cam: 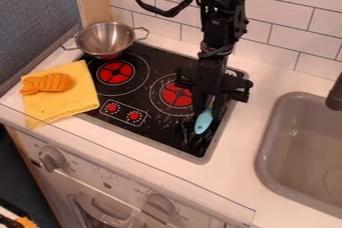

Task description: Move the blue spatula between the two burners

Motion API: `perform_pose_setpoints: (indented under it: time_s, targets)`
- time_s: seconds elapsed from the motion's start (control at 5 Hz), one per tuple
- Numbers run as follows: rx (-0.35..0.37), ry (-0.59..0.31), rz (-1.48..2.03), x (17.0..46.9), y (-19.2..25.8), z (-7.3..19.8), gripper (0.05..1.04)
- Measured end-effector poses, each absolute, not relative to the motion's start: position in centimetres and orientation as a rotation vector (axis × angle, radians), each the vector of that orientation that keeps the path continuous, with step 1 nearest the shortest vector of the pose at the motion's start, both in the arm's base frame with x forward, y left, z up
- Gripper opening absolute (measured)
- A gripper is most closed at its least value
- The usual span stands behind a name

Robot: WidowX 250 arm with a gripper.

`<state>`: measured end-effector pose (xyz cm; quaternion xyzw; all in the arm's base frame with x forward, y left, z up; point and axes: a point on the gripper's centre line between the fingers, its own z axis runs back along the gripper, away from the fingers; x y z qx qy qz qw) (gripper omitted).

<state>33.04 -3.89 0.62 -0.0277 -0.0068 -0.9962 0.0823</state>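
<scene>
1. Your blue spatula (204,122) is pale, with a rounded oblong head and a slim handle running up into the gripper. Its head points down towards the front edge of the stove.
2. You have it over the black stovetop (172,141), just beside the right burner (177,94), on the side nearer the sink, so it is not between the two burners.
3. Your gripper (208,108) hangs directly above the head, around the upper handle. It grips the spatula.
4. Across the stovetop you see the left burner (116,72), red like the other, with a control panel (123,113) and its two red dials in front.
5. Behind the left burner, a shiny metal bowl (105,40) with two side handles sits at the stove's back corner.
6. To the left, a yellow cloth (63,105) overlaps the stove's edge, and a lumpy orange item (48,83) lies on it.
7. On your right, a grey sink (267,144) is set into the white counter (234,167), below a dark faucet (335,93).
</scene>
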Motion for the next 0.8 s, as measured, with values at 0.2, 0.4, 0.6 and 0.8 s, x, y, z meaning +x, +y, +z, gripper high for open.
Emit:
perform_pose_setpoints:
  time_s: [0.2, 0.4, 0.6, 0.8]
  targets:
    - [-0.089, -0.027, -2.973, 32.9, -4.0, 0.6, 0.291]
    - [-0.101, -0.046, -2.975, 32.8, -4.2, 0.6, 0.291]
    - [-0.105, -0.131, -2.98, 32.8, -4.9, 1.3, 0.291]
    - [0.014, -0.208, -2.951, 33.6, -4.1, 5.1, 0.291]
